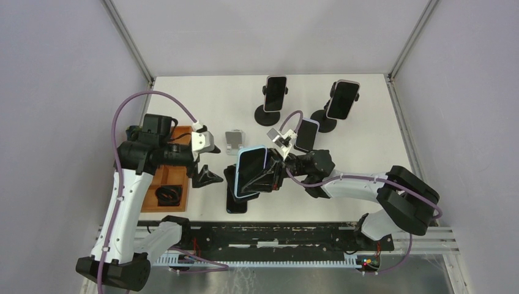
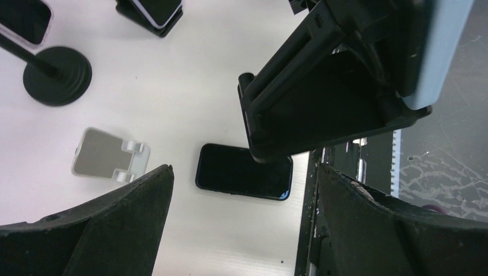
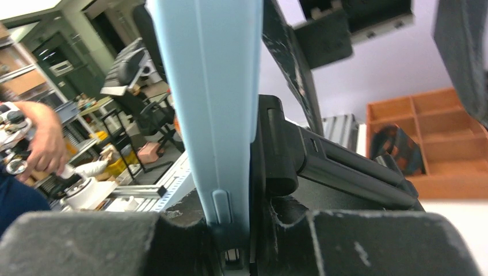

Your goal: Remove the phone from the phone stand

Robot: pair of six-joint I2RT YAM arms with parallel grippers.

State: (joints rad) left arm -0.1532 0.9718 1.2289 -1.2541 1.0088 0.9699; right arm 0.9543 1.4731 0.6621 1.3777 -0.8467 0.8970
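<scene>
Blue-cased phone (image 1: 251,171) at frame centre, raised above the tabletop (image 1: 202,104) and tilted, backed by a black folding stand (image 1: 271,177). Clamped together with that stand between the closed fingers (image 3: 86,241) of the right gripper (image 1: 280,168). Directly below, a dark phone (image 1: 235,202) lying flat. Left of centre, left gripper (image 1: 209,163) with fingers spread wide, holding nothing, beside a wooden tray (image 1: 173,176). Just above centre, a silver stand (image 1: 233,139); toward the upper right, three mounted phones (image 1: 275,92).

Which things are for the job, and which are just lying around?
For the job: blue-cased phone, black stand, right gripper, left gripper.
Lying about: flat black phone, silver stand, wooden tray, other phones on stands.
</scene>
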